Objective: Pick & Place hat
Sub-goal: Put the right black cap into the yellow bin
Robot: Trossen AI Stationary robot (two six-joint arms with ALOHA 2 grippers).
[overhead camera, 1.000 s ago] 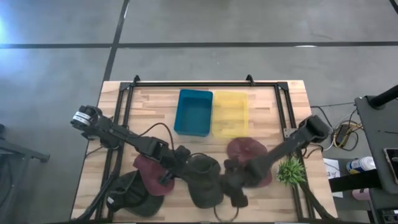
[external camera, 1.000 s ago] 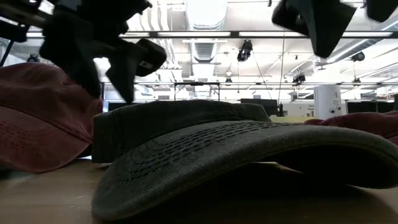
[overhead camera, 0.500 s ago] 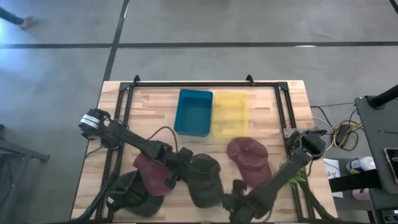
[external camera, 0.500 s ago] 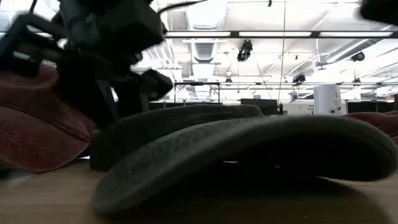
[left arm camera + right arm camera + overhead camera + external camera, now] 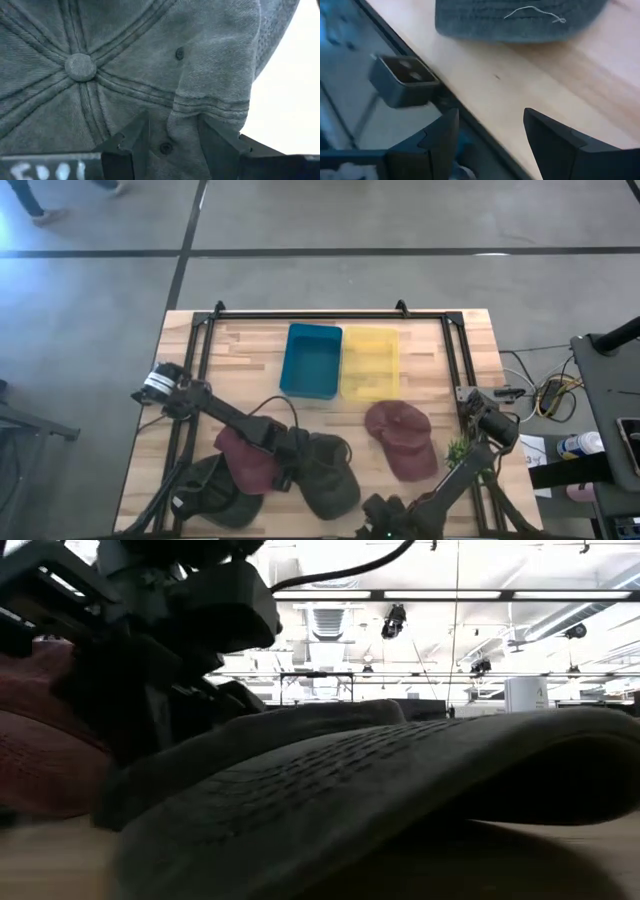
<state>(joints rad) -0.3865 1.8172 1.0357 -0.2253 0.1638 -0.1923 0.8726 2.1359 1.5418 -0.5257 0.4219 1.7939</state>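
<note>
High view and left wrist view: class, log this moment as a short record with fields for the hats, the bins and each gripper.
grey hat: centre front of the table, fabric fold between the left gripper's open fingers
left gripper: jaws part open at the grey hat's crown
right gripper: at the table's front edge, jaws open, empty
maroon hats: one left of the grey hat, one right
bins: blue bin beside yellow bin, at the back

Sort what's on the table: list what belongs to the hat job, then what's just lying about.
Job:
grey hat, between the left gripper's open jaws
blue bin
yellow bin
maroon hats, dark hat: perhaps next
right gripper, open at the front edge

Lying about:
green plant
</note>
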